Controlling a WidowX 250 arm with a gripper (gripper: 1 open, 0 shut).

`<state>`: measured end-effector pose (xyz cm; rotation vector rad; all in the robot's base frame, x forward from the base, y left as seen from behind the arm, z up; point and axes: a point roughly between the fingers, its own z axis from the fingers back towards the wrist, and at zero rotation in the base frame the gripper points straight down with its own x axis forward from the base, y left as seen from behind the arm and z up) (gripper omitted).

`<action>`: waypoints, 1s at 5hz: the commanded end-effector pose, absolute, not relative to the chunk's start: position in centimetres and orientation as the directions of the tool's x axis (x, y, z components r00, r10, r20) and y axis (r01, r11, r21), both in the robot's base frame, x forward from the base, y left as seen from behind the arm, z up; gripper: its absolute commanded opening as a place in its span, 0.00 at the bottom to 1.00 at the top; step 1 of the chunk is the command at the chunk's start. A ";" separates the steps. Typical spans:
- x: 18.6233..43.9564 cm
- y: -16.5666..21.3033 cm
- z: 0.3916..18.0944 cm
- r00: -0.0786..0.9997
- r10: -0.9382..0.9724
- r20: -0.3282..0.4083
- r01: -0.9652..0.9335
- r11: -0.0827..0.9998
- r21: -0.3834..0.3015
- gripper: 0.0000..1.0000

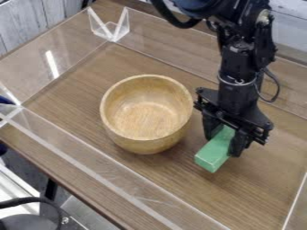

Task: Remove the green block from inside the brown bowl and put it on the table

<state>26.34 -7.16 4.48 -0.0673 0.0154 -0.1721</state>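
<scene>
The green block (217, 150) hangs tilted just right of the brown bowl (146, 112), its lower end at or very near the table (108, 58). My gripper (231, 135) is shut on the block's upper end, black fingers on either side of it. The bowl is round, light tan wood, and its inside shows bare. It sits near the middle of the tabletop, about a finger's width left of the gripper.
Low clear acrylic walls (48, 67) edge the tabletop. A clear acrylic bracket (110, 25) stands at the back left corner. Bare wood-grain surface lies right of and in front of the block.
</scene>
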 end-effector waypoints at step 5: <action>27.1 -6.4 7.1 0.988 -0.145 0.059 0.149 0.987 -0.064 1.00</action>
